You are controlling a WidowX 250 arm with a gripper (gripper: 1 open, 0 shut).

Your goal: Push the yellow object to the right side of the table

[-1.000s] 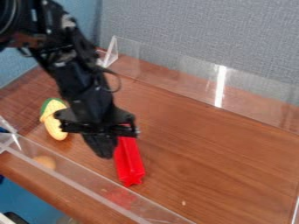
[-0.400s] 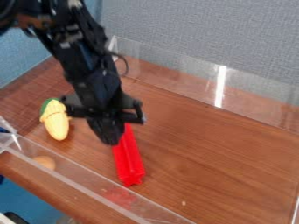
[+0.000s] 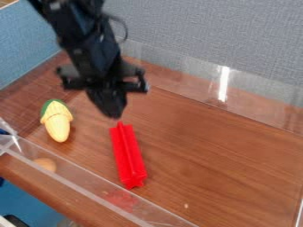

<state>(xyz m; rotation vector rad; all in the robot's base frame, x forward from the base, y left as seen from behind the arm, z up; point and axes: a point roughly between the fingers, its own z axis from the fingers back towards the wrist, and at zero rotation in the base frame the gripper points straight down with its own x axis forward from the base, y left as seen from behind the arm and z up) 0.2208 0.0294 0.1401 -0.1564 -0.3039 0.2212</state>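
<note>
One small item concerns this job: the yellow object (image 3: 55,121), egg-shaped with a green cap at its upper end, lying on its side near the left end of the bench (image 3: 225,151). It looks like a light, hard plastic toy, rigid and smooth-skinned. My judgement is that it will slide readily on a nudge but, being rounded, may roll or swivel off line if struck away from its middle. A push should meet its left flank, low and square on the widest part, not the tapered cap.

The gripper (image 3: 110,108) hangs above the bench, to the right of the toy and apart from it, pointing steeply down with its jaws clenched together on nothing.

A long red bar (image 3: 128,155) lies just right of the toy, directly across the route to the right side; it is likely to be shoved along or to deflect the toy.

The bench top is brown wood-grain, flat and glossy, offering little friction. Low clear acrylic walls (image 3: 219,82) edge it and should stop anything sliding off. A grey-blue panel stands behind. The right half lies bare.
</note>
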